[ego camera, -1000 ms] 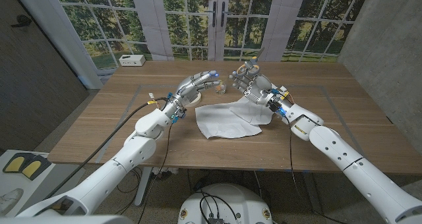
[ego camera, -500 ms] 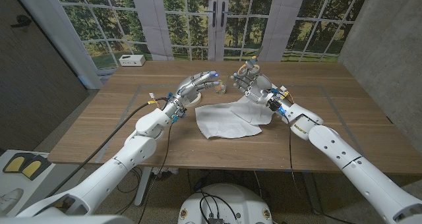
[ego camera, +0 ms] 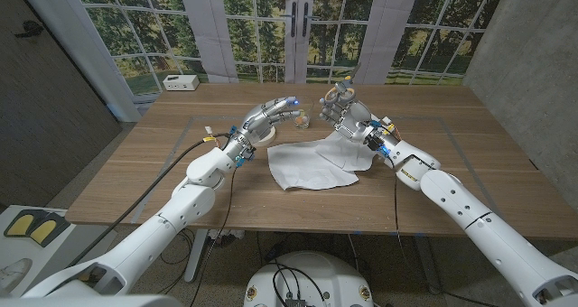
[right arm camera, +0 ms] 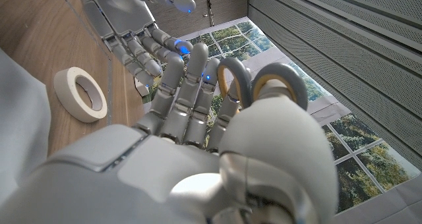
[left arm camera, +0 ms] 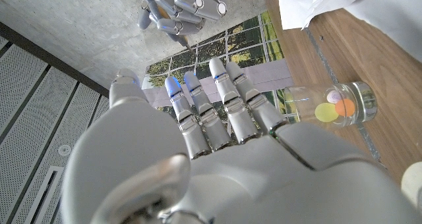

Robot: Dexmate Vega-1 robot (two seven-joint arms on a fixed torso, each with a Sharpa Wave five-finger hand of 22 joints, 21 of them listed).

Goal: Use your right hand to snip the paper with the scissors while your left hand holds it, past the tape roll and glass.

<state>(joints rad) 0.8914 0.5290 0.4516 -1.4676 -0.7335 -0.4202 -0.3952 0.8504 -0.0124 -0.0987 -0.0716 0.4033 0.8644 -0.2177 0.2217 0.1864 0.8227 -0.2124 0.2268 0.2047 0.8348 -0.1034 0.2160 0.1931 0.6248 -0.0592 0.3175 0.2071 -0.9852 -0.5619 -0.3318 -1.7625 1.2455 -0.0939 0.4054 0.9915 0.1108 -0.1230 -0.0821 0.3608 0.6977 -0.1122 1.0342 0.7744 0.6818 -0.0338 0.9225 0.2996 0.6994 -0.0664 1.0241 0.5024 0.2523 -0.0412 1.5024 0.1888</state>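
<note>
A crumpled white paper [ego camera: 316, 165] lies on the wooden table [ego camera: 470, 153] in the middle, with no hand touching it. My right hand [ego camera: 344, 109] hovers above the paper's far right corner and grips the scissors [right arm camera: 267, 78] by their grey and yellow handle loops. My left hand [ego camera: 271, 119] is held in the air to the left of it, fingers stretched out and apart, holding nothing. Under and just beyond the left fingertips stands a small glass [ego camera: 304, 120] with coloured bits in it [left arm camera: 333, 105]. A beige tape roll [right arm camera: 82, 92] lies beside it on the table.
A small white box [ego camera: 181, 82] sits at the table's far left edge. Thin tape lines [ego camera: 456, 135] mark a rectangle on the tabletop around the paper. A wall of windows stands behind the table.
The right hand with the scissors has shifted very slightly. The left hand and the paper have stayed where they were.
</note>
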